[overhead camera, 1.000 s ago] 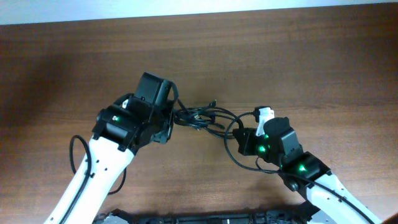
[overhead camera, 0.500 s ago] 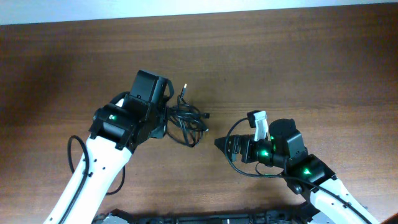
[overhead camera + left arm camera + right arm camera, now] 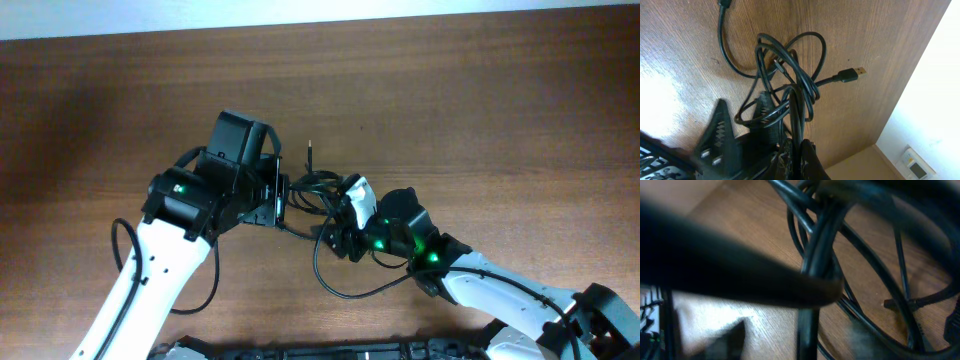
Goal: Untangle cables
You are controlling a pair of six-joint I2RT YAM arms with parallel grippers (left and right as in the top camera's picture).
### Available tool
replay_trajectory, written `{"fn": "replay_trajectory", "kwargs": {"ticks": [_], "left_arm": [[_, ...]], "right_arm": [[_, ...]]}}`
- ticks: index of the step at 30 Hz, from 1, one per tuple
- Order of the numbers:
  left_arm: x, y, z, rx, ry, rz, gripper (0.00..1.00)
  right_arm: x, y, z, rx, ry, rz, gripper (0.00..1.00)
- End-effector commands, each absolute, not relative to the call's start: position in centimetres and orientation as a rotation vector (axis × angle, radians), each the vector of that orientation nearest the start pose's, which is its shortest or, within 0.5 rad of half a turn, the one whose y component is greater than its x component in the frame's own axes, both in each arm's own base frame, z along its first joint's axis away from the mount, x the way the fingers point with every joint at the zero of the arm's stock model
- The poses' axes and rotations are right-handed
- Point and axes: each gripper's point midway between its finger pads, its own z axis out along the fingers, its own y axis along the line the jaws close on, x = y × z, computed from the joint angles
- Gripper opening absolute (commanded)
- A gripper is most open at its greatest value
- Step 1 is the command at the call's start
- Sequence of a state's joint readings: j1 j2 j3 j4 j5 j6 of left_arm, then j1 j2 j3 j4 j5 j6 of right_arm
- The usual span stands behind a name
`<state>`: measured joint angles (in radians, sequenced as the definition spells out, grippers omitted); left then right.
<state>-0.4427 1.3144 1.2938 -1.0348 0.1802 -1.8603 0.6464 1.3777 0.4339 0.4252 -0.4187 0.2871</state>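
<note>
**Item: cables point(image 3: 312, 190), one black tangle.** It hangs above the table point(image 3: 480, 100) at mid-scene, directly between my two arms. In the left wrist view I count several overlapping loops and one free USB plug point(image 3: 855, 75) that points away from the knot.

**Left gripper point(image 3: 275, 195).** It touches the left edge of the tangle. The ribbed fingers point(image 3: 720, 135) stand close together with strands running between them, so I judge the jaws narrow and pinching part of the bundle.

**Right gripper point(image 3: 335, 232).** It sits just beside the near-right edge of the tangle. Its own view is filled with blurred strands right against the lens. The jaws are fairly wide; I cannot tell whether they are moving.

**Governing relation.** The bundle's long axis runs left to right, from the left jaws toward the right ones, and both arms are about equally near. With the left side acting as anchor, I judge that the next move depends on the right jaws taking a single strand on their side. They would then draw it rightward and nearer, away from the anchor.

**Risk.** The right jaws may catch two strands at once and tighten the knot.
</note>
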Motion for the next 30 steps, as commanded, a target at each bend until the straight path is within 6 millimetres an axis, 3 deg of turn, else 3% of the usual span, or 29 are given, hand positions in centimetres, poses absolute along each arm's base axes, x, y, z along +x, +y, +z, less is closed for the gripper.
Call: {"fn": "replay_trajectory", "kwargs": {"ticks": [1, 3, 4, 6, 8, 10, 12, 15, 18, 20, 22, 23, 24, 25, 26, 28, 29, 30], "left_arm": [[27.4, -16.6, 22.2, -1.873, 2.295, -0.868, 0.00], [28.6, -14.4, 21.9, -1.778, 2.228, -0.742, 0.00], [28.9, -12.9, 21.7, -1.772, 2.172, -0.651, 0.00], [29.4, -12.0, 21.3, -1.769, 2.135, -0.585, 0.00], [29.8, -12.3, 19.7, -1.788, 2.166, -0.523, 0.00], [30.2, -12.5, 17.7, -1.811, 2.204, -0.449, 0.00], [30.0, -13.2, 16.8, -1.834, 2.252, -0.438, 0.00], [30.1, -12.9, 16.7, -1.833, 2.237, -0.425, 0.00], [30.8, -11.0, 16.8, -1.872, 2.171, -0.396, 0.00], [30.9, -8.2, 17.0, -1.965, 2.094, -0.361, 0.00], [30.1, -5.6, 17.7, -2.076, 2.024, -0.373, 0.00], [29.8, -5.6, 18.3, -2.108, 2.020, -0.430, 0.00], [29.7, -6.0, 18.5, -2.112, 2.029, -0.464, 0.00], [29.7, -6.4, 18.5, -2.113, 2.045, -0.481, 0.00], [29.6, -6.8, 18.5, -2.106, 2.060, -0.487, 0.00], [29.5, -7.6, 18.5, -2.079, 2.089, -0.496, 0.00], [29.4, -8.3, 18.6, -2.057, 2.112, -0.502, 0.00], [29.2, -9.0, 18.6, -2.033, 2.138, -0.508, 0.00]], "right_arm": [[24.7, 27.8, 10.1, -0.564, 2.128, 1.048, 0.04], [23.0, 28.6, 12.8, -0.608, 2.067, 1.199, 0.04], [20.8, 29.3, 15.7, -0.715, 1.969, 1.333, 0.04], [18.4, 29.2, 19.9, -0.818, 1.813, 1.431, 0.04], [18.5, 27.3, 24.1, -0.791, 1.667, 1.389, 0.04], [21.2, 23.9, 25.8, -0.668, 1.638, 1.283, 0.04], [24.4, 20.3, 25.5, -0.525, 1.674, 1.176, 0.04], [28.2, 14.0, 23.0, -0.233, 1.816, 1.059, 0.04], [29.6, 8.7, 20.5, 0.032, 1.914, 0.986, 0.04], [30.0, 5.9, 20.3, 0.146, 1.910, 0.967, 0.04], [29.8, 4.5, 20.2, 0.186, 1.904, 0.973, 0.04], [29.6, 4.5, 19.9, 0.202, 1.921, 0.981, 0.04], [29.4, 4.6, 19.3, 0.220, 1.943, 0.993, 0.12], [29.1, 4.7, 18.6, 0.250, 1.974, 1.008, 0.38], [28.7, 4.8, 17.9, 0.281, 2.007, 1.024, 0.57], [28.0, 6.1, 17.6, 0.255, 2.036, 1.090, 0.74], [27.4, 7.7, 18.0, 0.182, 2.042, 1.160, 0.87], [26.7, 9.5, 18.1, 0.103, 2.053, 1.212, 0.93]]}}
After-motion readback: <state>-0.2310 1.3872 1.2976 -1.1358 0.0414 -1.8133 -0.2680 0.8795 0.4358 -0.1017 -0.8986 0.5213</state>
